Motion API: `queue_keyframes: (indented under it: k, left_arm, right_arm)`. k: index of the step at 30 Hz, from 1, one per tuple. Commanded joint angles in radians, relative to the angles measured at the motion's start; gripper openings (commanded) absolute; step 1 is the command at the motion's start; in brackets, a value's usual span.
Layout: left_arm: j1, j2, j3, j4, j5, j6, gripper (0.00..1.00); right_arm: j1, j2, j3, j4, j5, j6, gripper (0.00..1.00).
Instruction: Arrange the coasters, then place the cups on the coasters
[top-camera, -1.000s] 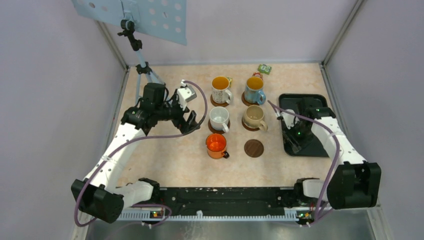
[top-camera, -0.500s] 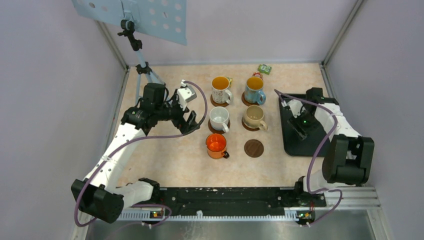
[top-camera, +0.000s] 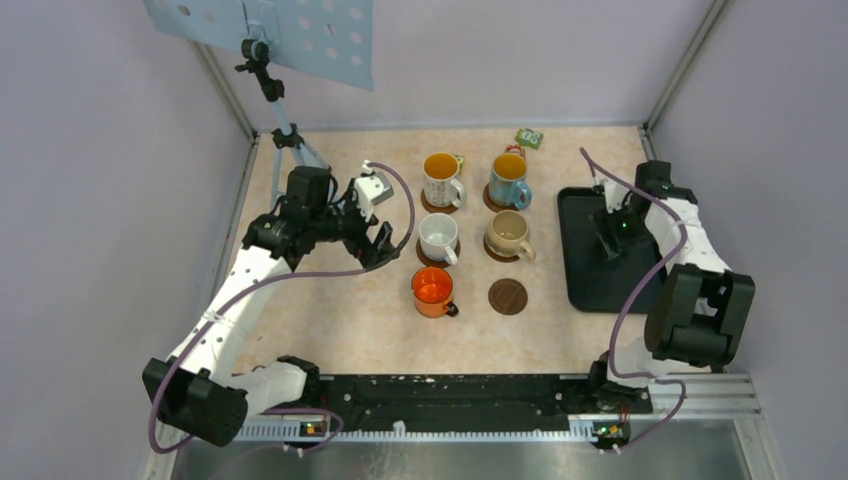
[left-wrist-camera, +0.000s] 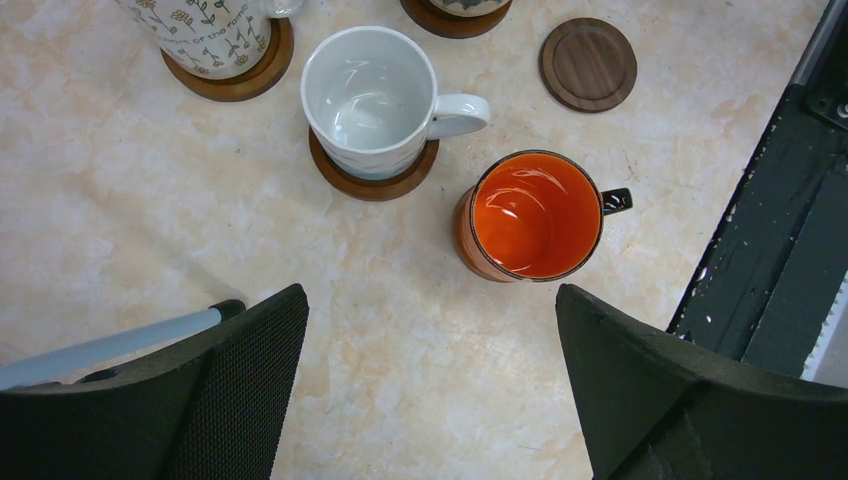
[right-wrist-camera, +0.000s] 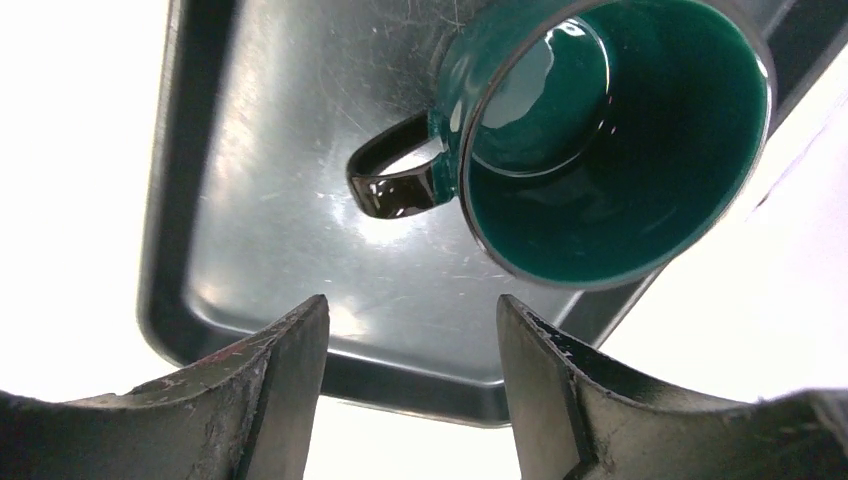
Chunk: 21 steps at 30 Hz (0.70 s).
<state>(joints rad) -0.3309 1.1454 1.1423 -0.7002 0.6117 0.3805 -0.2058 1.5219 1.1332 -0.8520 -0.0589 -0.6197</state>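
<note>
Black rectangular tray (right-wrist-camera: 290, 230) holds one dark green ceramic mug (right-wrist-camera: 610, 140), mouth up, against a tray edge. Right gripper (right-wrist-camera: 410, 320) is over the tray, fingers apart and gripping nothing. Left gripper (left-wrist-camera: 430, 310) is wide open and unloaded, near the orange mug (left-wrist-camera: 530, 215). Round brown wooden coaster (top-camera: 507, 296) lies bare between the orange mug and the tray.
</note>
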Motion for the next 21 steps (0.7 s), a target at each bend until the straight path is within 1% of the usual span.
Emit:
queue_keyframes:
  k: [1,4,6,10,12,16,21]
  left_arm:
    - [0.001,-0.027,-0.002,0.029,0.018,0.005,0.99]
    - [0.002,-0.018,-0.012,0.043,0.023,0.003,0.99]
    - [0.001,-0.009,-0.011,0.045,0.023,0.001,0.99]
    - [0.002,-0.012,-0.008,0.046,0.027,-0.004,0.99]
    - [0.002,-0.019,-0.012,0.048,0.025,-0.003,0.99]
    - [0.001,-0.027,-0.017,0.047,0.015,0.002,0.99]
    - [0.001,-0.035,-0.023,0.048,0.010,0.007,0.99]
  right_arm:
    - [-0.001,-0.107,0.021,0.025,-0.082,0.275,0.62]
    - [0.012,-0.146,-0.001,0.037,-0.089,0.402,0.63]
    - [0.038,-0.171,-0.015,0.063,-0.055,0.470,0.65]
    - [0.100,-0.192,-0.044,0.109,0.133,0.601,0.67]
    - [0.120,-0.178,-0.054,0.115,0.199,0.680,0.68]
    - [0.137,-0.135,-0.062,0.124,0.287,0.781,0.68]
    - [0.137,-0.097,-0.079,0.178,0.323,0.842,0.67]
